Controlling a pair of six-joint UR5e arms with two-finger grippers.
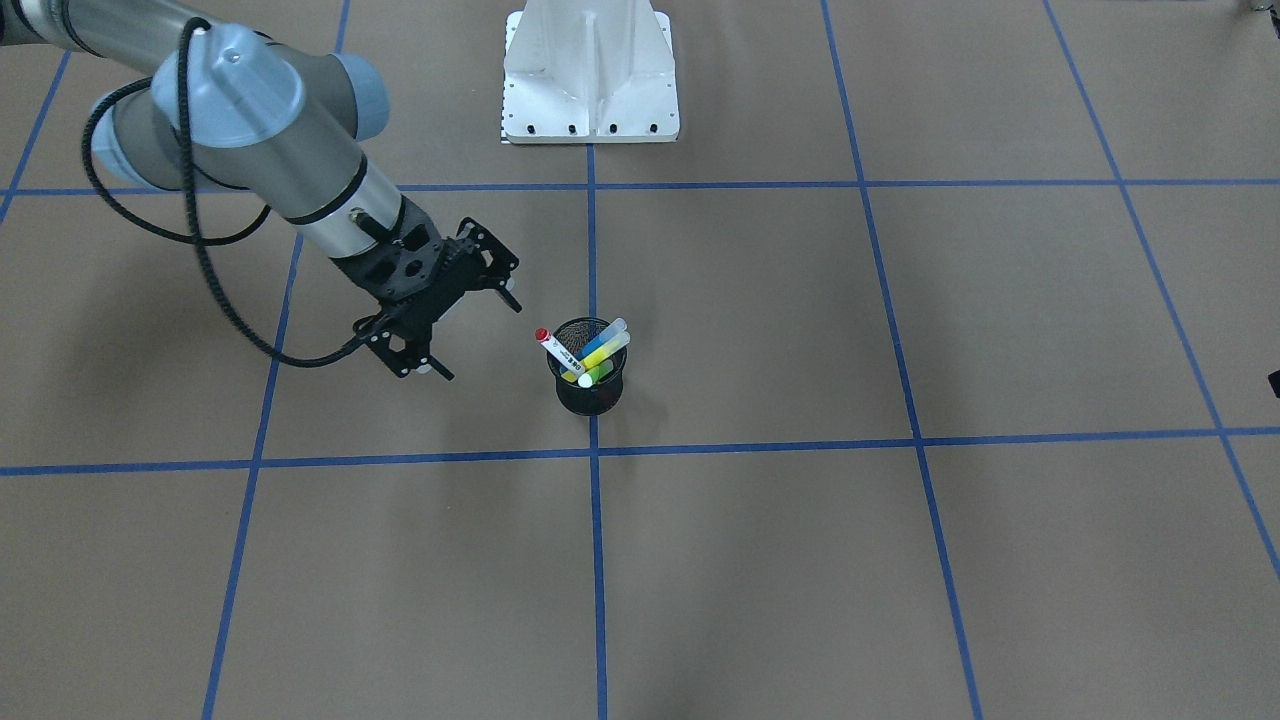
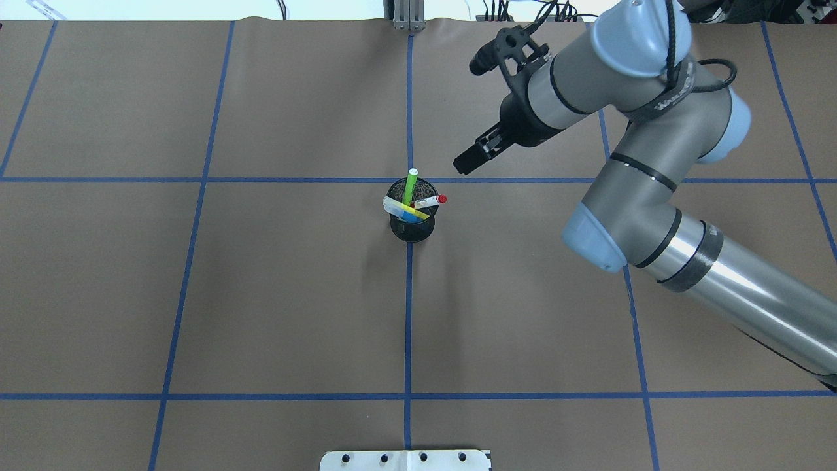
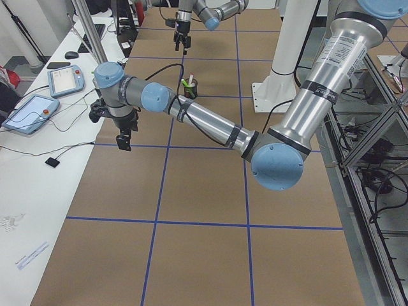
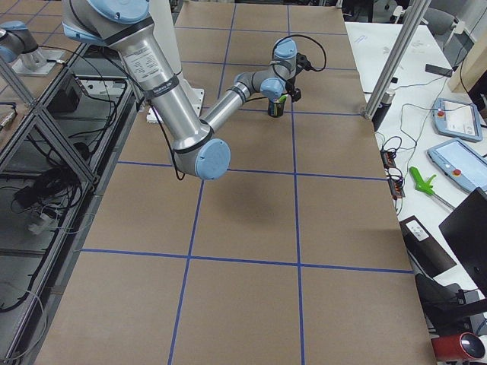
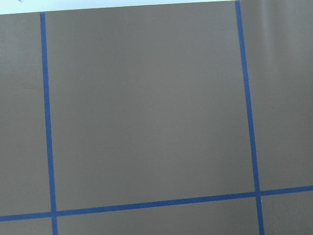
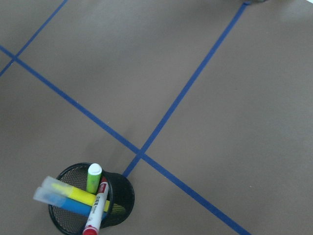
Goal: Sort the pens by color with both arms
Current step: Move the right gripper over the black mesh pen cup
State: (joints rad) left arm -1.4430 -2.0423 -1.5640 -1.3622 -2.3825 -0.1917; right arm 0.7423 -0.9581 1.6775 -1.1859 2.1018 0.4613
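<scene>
Black cup (image 1: 590, 398) is holding all pens (image 1: 600, 352) ahead of the right gripper (image 1: 478, 338), jaws spread for a first pick needing centring; left gripper (image 3: 122, 141) jaws: open.

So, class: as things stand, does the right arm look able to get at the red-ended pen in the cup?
Probably yes. The right gripper hangs open beside the cup, nothing lies between them, and the red-ended pen sticks out over the rim on that side.

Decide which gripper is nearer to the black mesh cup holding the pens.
Right. The right gripper, open, hovers close beside the black mesh cup without touching it. The left gripper hangs far off, out toward the robot's left.
</scene>
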